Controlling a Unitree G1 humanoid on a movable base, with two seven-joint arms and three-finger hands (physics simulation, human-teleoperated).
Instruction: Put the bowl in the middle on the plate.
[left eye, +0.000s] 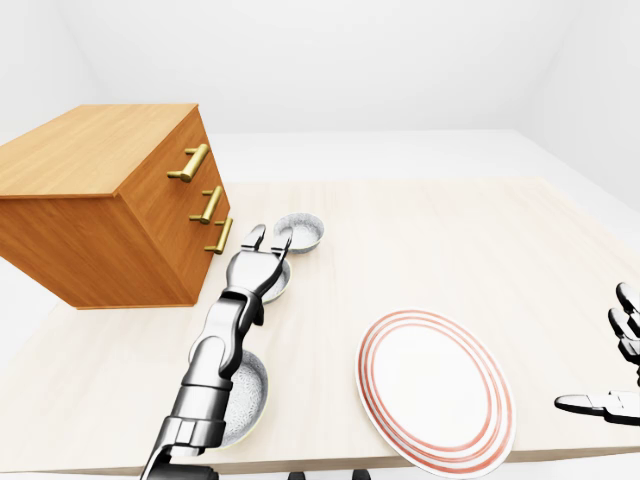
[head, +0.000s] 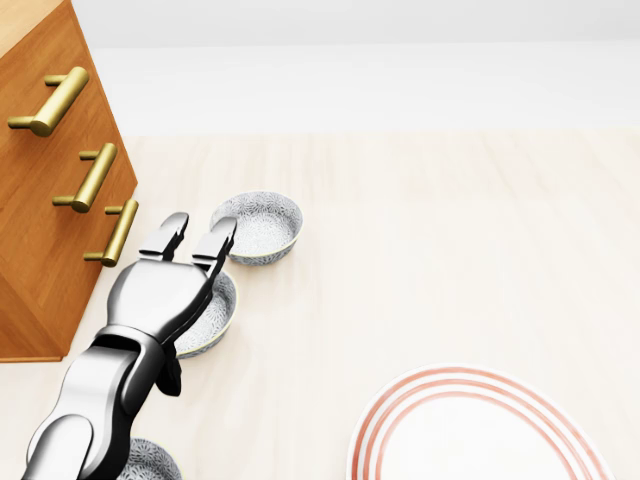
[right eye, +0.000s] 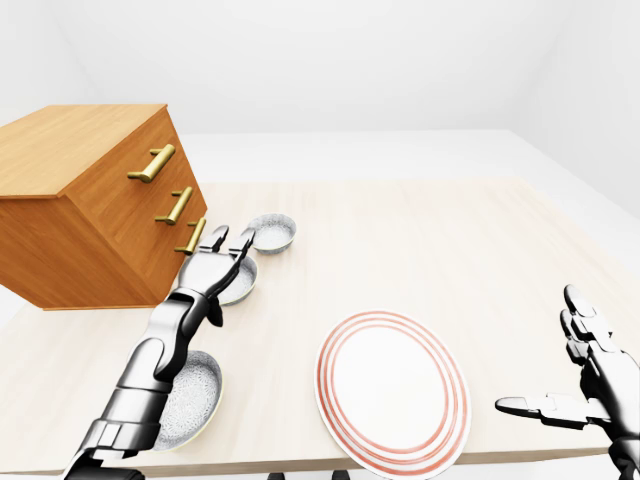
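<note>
1. The middle bowl (head: 219, 308), the task's target, sits on the desk (head: 450, 250) in a row of three. It lies between the far bowl (head: 258, 227) and the near bowl (left eye: 245, 398), and well apart from the red-ringed plate (left eye: 435, 388), which carries nothing.
2. The left robot hand (head: 160, 295) hangs over the middle bowl and hides most of it. Its two long fingers are stretched out and parted, with the thumb tucked below. The fingers are not closed round anything, and whether they touch the rim cannot be told.
3. The fingertips reach just beside the far bowl, so a forward drift would likely nudge the wrong dish.
4. A shallow pinch on the thin rim could let the bowl tip or slip out during the carry to the plate.
5. The forearm passes over the near bowl, and a low swing toward the plate might clip it.
6. The wooden drawer chest (left eye: 100, 210) stands close on the left, leaving little room that side.
7. The right robot hand (right eye: 585, 385) waits spread and empty beyond the plate.
</note>
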